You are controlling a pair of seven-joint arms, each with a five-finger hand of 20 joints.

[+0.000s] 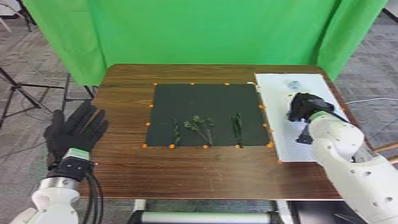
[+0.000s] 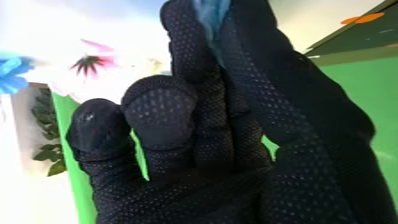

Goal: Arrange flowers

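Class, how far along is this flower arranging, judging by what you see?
Partly done, it seems: a pink flower and a blue flower are close together, though what holds them is unclear. In hand: nothing that I can see. Likely left to arrange: three green stems lying on the dark mat.

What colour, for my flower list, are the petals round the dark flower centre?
Those petals are pink, best seen in the right wrist view.
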